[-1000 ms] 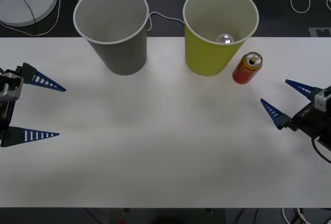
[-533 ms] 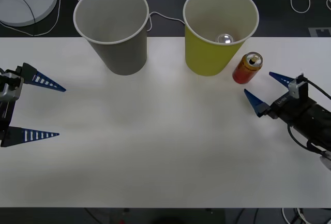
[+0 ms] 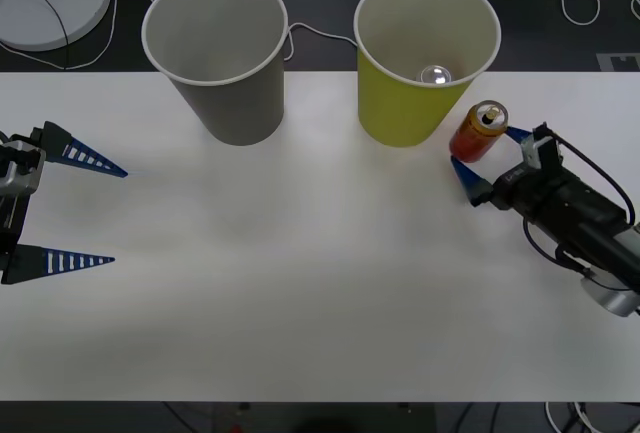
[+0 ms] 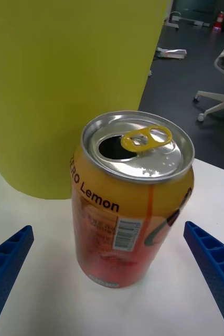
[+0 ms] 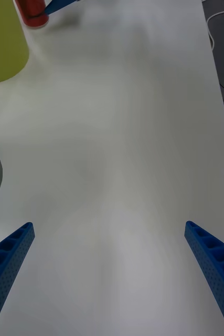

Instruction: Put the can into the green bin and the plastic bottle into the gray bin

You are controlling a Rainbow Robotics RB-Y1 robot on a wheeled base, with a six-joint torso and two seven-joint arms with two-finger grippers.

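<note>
Blue-fingered, my left end effector [image 3: 60,203] waits open at the tabletop's [image 3: 300,273] left edge. My right end effector [image 3: 487,160] has advanced, fingers spread around the upright red-orange drink can [image 3: 478,131] beside the yellow-green cup-shaped bin [image 3: 420,63]; closing looks next.

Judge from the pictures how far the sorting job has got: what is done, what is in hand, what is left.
Done: nothing for certain; a shiny round object lies in the green bin. In hand: the open right gripper brackets the can, upright on the table beside that bin. Left: grasping and dropping the can. The gray bin looks empty; the left gripper waits, open.
</note>
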